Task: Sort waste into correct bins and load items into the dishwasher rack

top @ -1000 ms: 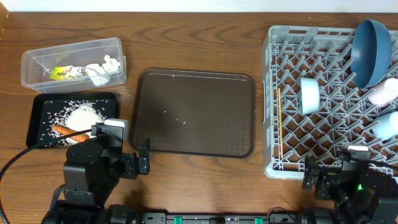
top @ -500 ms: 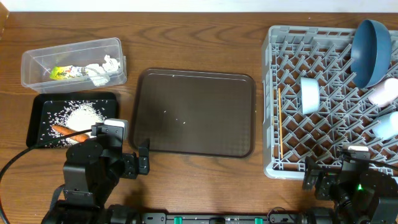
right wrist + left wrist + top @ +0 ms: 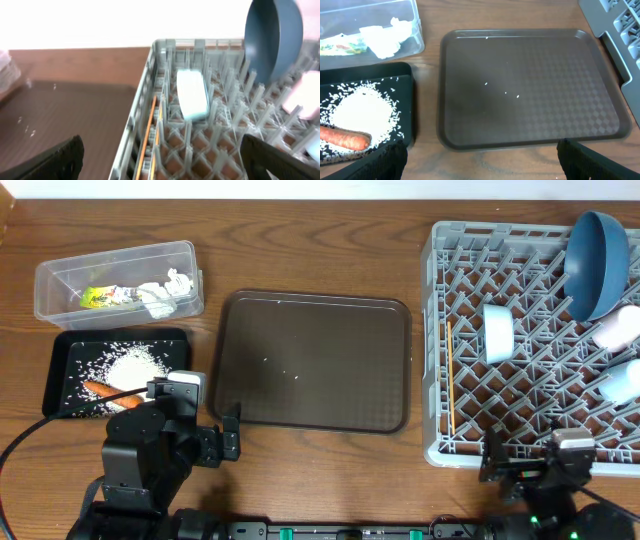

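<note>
Sorting looks done, dishwasher rack (image 3: 433, 300) loaded; left claw (image 3: 480, 160) and right claw (image 3: 165, 160) gape empty, only stray rice grains (image 3: 486, 83) on brown tray (image 3: 545, 75) needing a fine pinch.

Blurry view. Grey dishwasher rack (image 3: 134, 120) fills centre and right. Dark-blue dish (image 3: 272, 37) stands on edge at the far right corner. Pale-teal bowl (image 3: 192, 95) sits on its side among the pegs. Wooden chopsticks (image 3: 148, 132) lie along the left wall inside. Pink cup (image 3: 300, 95) at right edge. Brown serving tray (image 3: 65, 120) lies left on the tabletop (image 3: 80, 62). Dark fingers (image 3: 57, 159) in bottom corners, wide apart, holding nothing.
</note>
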Available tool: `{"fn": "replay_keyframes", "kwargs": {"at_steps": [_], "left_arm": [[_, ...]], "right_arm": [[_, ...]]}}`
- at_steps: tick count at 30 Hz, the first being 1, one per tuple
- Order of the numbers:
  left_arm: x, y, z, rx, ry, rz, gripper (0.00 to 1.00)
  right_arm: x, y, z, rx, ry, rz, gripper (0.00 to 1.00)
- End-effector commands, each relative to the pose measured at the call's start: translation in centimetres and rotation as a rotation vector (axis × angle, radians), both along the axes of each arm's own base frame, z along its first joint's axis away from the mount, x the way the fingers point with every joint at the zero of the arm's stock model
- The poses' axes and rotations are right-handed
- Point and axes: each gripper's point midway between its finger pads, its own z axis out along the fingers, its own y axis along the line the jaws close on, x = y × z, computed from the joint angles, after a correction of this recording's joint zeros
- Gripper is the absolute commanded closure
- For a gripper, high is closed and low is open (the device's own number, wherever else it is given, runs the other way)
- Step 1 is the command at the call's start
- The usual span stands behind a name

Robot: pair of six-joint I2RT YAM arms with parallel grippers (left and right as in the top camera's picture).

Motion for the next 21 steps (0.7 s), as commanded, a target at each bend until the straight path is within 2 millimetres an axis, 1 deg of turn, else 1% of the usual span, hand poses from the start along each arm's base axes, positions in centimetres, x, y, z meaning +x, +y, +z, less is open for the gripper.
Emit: {"fn": "replay_keyframes", "kwargs": {"at_steps": [1, 7, 11, 14, 18, 19, 20, 21], "left_arm": [[0.1, 0.2, 0.1, 0.007, -0.001, 0.007, 0.02], [0.1, 0.2, 0.1, 0.007, -0.001, 0.007, 0.02], [0.1, 0.2, 0.1, 0.007, -0.001, 0.007, 0.02], [0.1, 0.2, 0.1, 0.007, -0.001, 0.007, 0.02], [0.1, 0.2, 0.1, 0.007, -0.001, 0.007, 0.02], [0.1, 0.2, 0.1, 0.007, -0.001, 0.007, 0.02], [0.1, 0.2, 0.1, 0.007, -0.001, 0.007, 0.02], [0.1, 0.2, 0.1, 0.007, -0.001, 0.007, 0.02]], "right_arm": [[1.6, 0.3, -1.9, 0.001, -0.013, 0.007, 0.01], [5.5, 0.7, -2.4, -0.005, -0.191, 0.01, 0.01], [7.0, 0.7, -3.1, -0.005, -0.306, 0.004, 0.01], [7.6, 0.7, -4.4, -0.031, -0.341, 0.007, 0.01], [7.6, 0.9, -6.6, -0.12, -0.262, 0.033, 0.01], [7.6, 1.0, -6.9, -0.133, -0.248, 0.038, 0.01], [7.5, 1.1, -7.8, -0.143, -0.214, 0.05, 0.01], [7.5, 1.1, -8.1, -0.143, -0.202, 0.053, 0.01]]}}
